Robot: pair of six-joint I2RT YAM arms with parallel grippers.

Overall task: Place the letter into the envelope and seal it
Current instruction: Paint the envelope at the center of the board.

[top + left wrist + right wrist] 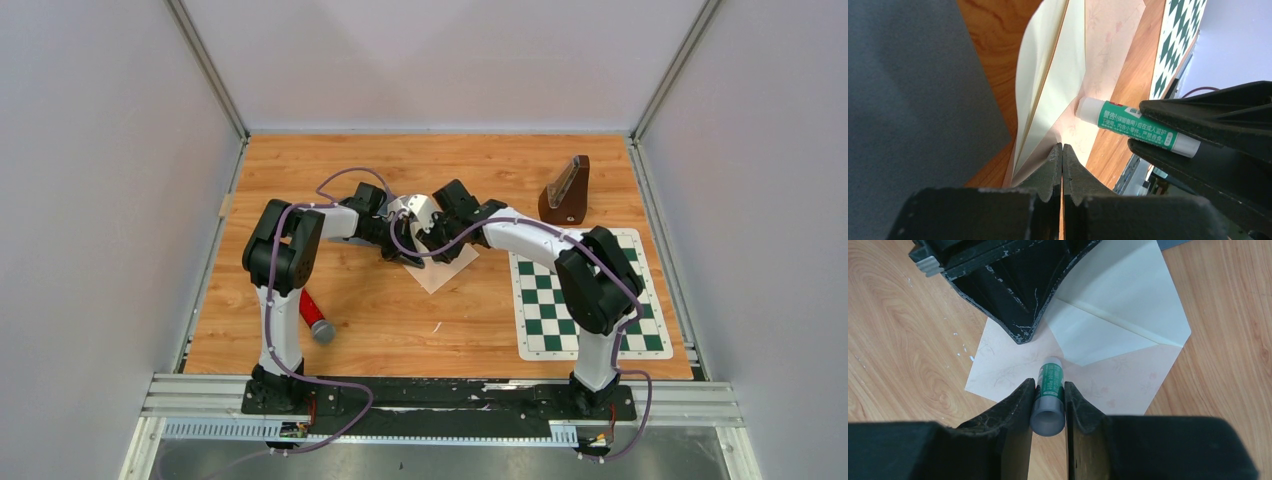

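At the table's [400, 330] centre: envelope [1128, 375] lying flat, flap lifted. Left gripper [1062, 160] shut at the envelope's side. Right gripper [1048, 388] part-closed around green glue stick [1133, 126], white end touching the envelope.

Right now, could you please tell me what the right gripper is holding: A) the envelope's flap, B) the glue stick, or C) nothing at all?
B: the right wrist view shows the glue stick clamped between the fingers of the right gripper, its tip over the envelope.
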